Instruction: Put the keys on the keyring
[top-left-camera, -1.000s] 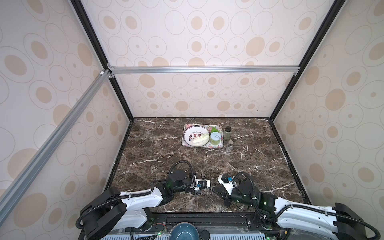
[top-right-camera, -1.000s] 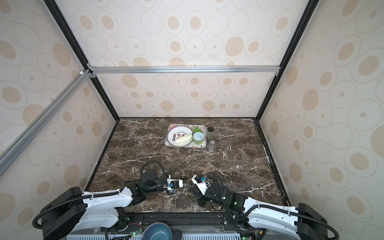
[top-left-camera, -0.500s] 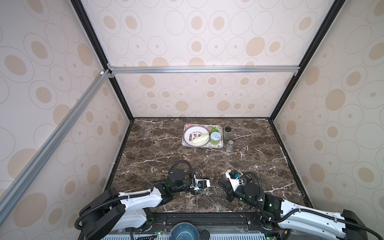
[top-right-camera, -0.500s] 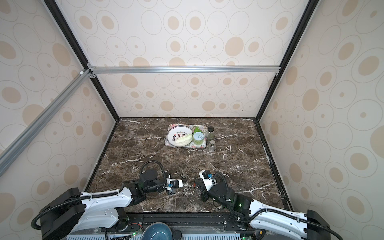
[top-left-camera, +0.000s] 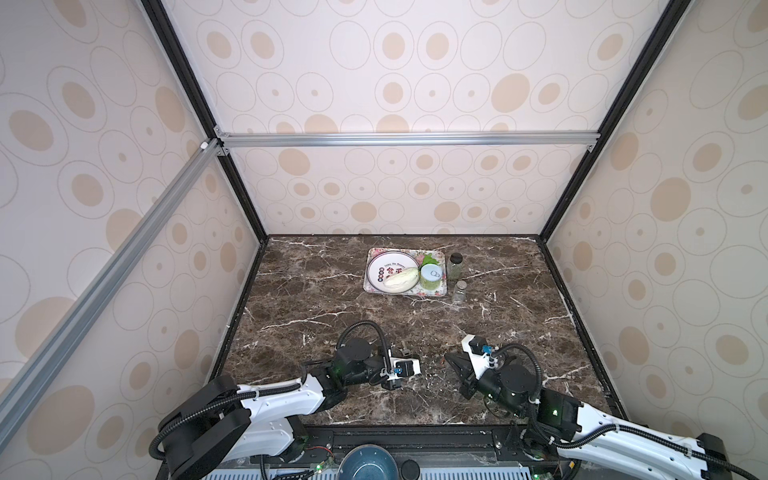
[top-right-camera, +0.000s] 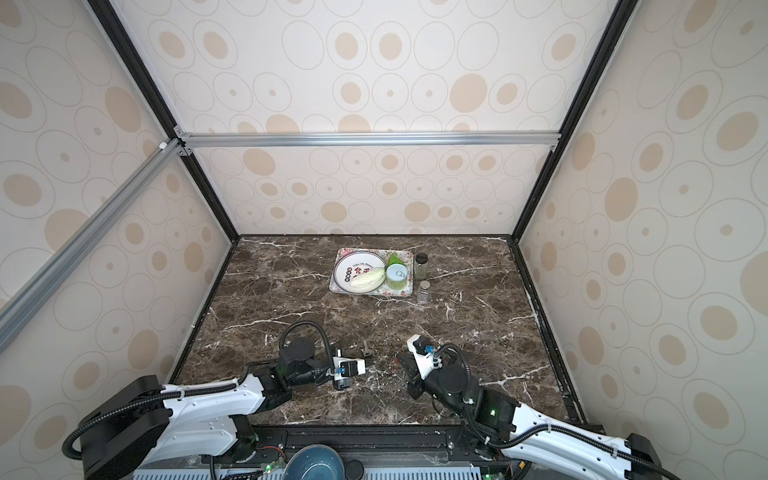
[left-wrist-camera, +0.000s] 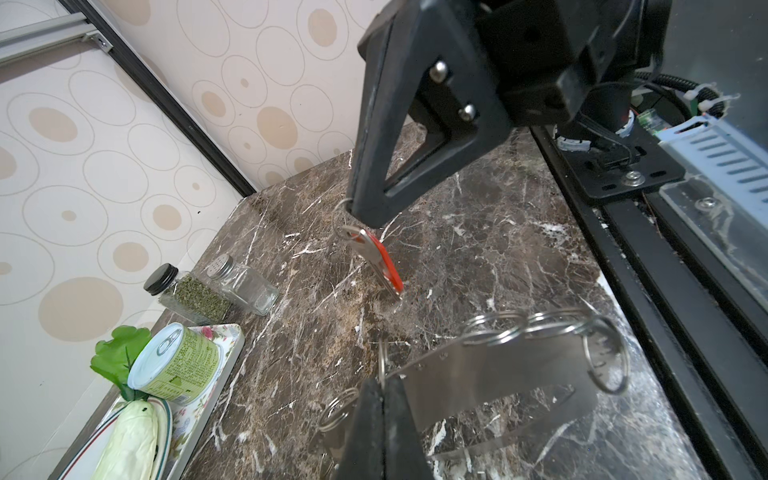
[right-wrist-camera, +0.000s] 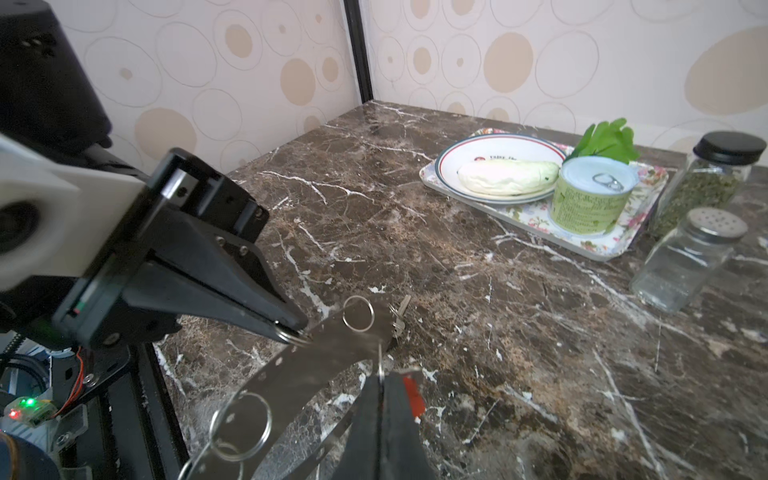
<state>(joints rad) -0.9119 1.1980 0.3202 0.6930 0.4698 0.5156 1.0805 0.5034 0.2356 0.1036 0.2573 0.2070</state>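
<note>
1. The keyring (left-wrist-camera: 498, 374), a flat grey metal plate with several split rings along its rim, is at about 6 o'clock on the marble table (top-left-camera: 332, 299), near the front edge where the two arms meet.
2. The left gripper (left-wrist-camera: 381, 388) has its fingers pressed together on one of the rim rings and holds the keyring by that end. Whether the far end rests on the marble cannot be told.
3. The right gripper (right-wrist-camera: 380, 382), at 3 o'clock of the left one in both top views, is pinched tight on a thin wire ring that carries the red-tagged key (left-wrist-camera: 376, 259).
4. That key hangs tilted below the fingertips, near the plate but apart from it.
5. A small silver key (right-wrist-camera: 401, 313) lies just beside the plate's far end. Whether it is attached is unclear.
6. At 12 o'clock on the table is a floral tray (top-left-camera: 407, 293). It bears a white plate (top-left-camera: 376, 268) with a pale vegetable (top-left-camera: 400, 277), a green can (top-left-camera: 431, 277) and a green leaf (top-left-camera: 428, 259).
7. At 3 o'clock of the tray, just beside it, stand a herb jar (top-left-camera: 456, 266) and a clear shaker (top-left-camera: 459, 291).
</note>
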